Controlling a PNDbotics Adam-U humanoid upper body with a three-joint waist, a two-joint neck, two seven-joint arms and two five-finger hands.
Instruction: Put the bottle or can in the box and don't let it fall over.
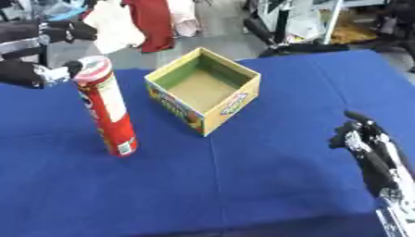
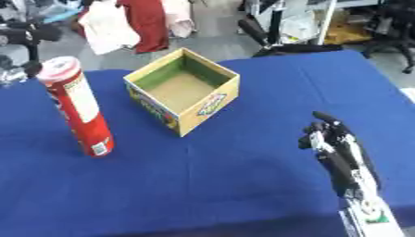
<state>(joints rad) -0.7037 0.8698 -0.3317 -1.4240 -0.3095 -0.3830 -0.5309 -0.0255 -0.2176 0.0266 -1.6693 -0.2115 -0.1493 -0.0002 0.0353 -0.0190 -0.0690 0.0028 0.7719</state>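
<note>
Can (image 1: 106, 107) stands upright on the tabletop (image 1: 267, 157), top just beside your left hand (image 1: 36, 74) fingers, grip unclear; box (image 1: 204, 89) lies right of it; right hand (image 1: 369, 148) idle, relaxed, well apart.

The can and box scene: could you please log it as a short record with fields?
can: tall red can, upright on the blue table, left of the box
box: open cardboard box, nothing visible inside
left hand: left hand at the can's top, by the view's left edge; grip unclear
right hand: right hand idle at lower right, fingers relaxed, holding nothing
task state: can not yet in the box
</note>
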